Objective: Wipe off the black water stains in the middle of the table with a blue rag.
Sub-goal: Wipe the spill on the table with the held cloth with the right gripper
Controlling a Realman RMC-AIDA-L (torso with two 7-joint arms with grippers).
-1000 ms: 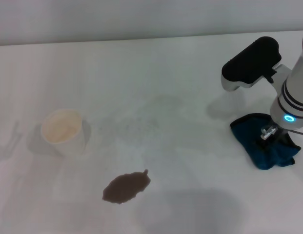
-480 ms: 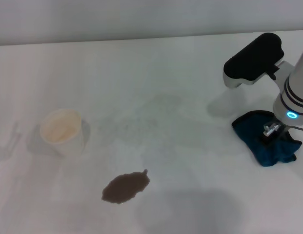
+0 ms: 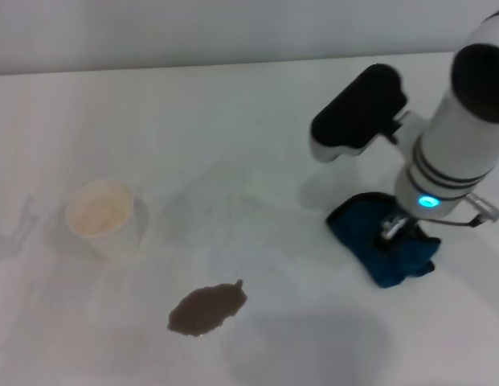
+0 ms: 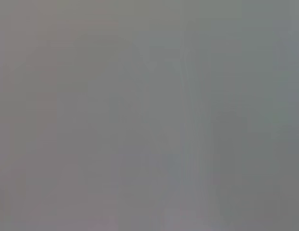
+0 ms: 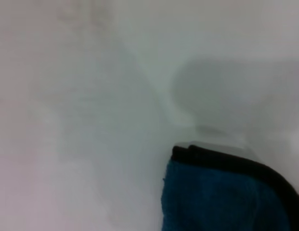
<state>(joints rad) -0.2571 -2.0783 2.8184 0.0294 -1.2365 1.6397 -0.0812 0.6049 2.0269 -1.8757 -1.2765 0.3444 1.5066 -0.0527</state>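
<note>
The black water stain (image 3: 207, 309) is a dark brownish blotch with a small pointed tip, low on the white table (image 3: 233, 137), left of centre. The blue rag (image 3: 366, 240) lies bunched on the table at the right, well apart from the stain. My right gripper (image 3: 394, 231) comes down onto the rag from above and holds it; the silver fingers show below the wrist. The right wrist view shows the rag's black-edged corner (image 5: 221, 197) on the white tabletop. My left gripper is out of view; the left wrist view is plain grey.
A white paper cup (image 3: 102, 215) stands upright at the left, up and left of the stain. Faint grey streaks and shadows mark the middle of the table. The table's far edge runs along the top of the head view.
My right arm has moved left toward the table's middle, and the blue rag has moved left with it. The stain and the cup have not moved.
</note>
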